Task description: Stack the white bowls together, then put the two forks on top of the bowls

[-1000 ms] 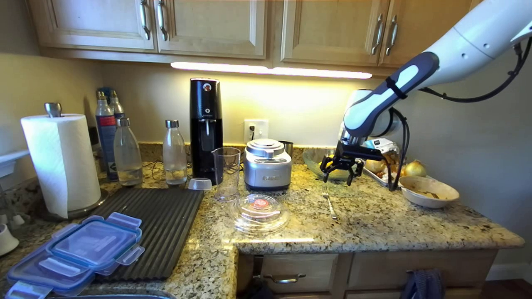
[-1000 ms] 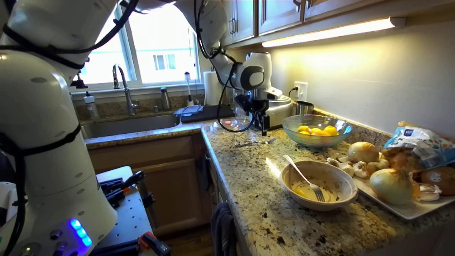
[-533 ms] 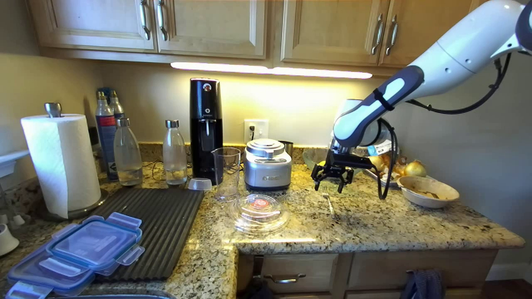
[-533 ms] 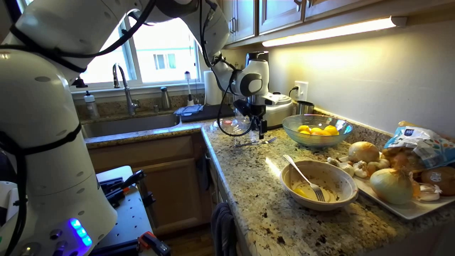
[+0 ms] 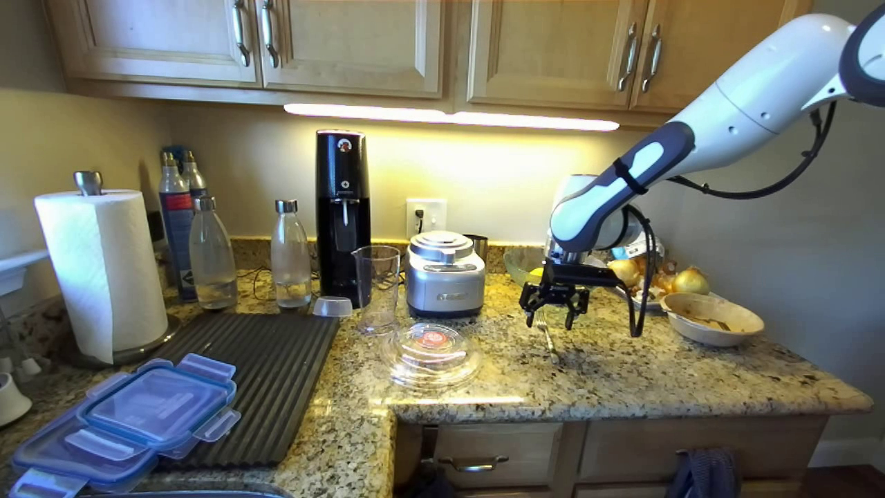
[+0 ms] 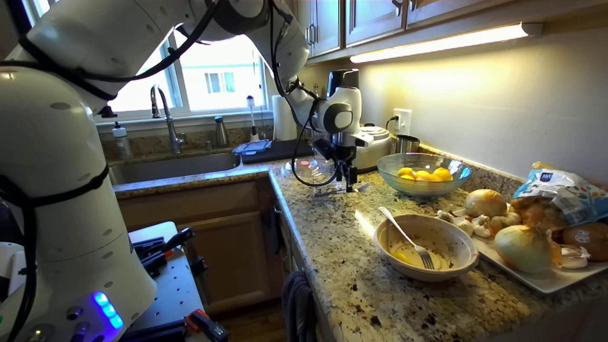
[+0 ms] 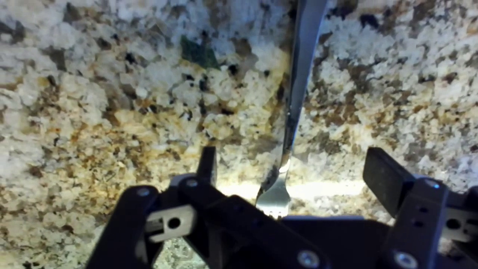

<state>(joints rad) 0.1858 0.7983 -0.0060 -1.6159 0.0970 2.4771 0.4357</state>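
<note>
Wrist view: wide gap between the jaws of the gripper [image 7: 290, 170], with a fork [image 7: 300, 74] lying on the granite counter [image 7: 130, 93] between both pads [image 7: 386, 181], apart from each. Handle running out at the top edge, tines partly behind the gripper. No contact with the counter below. In an exterior view, inside the white bowl [image 6: 449, 237]: a second fork [image 6: 403, 233], tines down, handle across the rim. Whole there too: a glass bowl [image 6: 422, 190] of yellow fruit [image 6: 441, 174]. In an exterior view, partly behind the gripper: same glass bowl [image 5: 517, 261]; within the white bowl [image 5: 715, 337], just a thin sliver.
</note>
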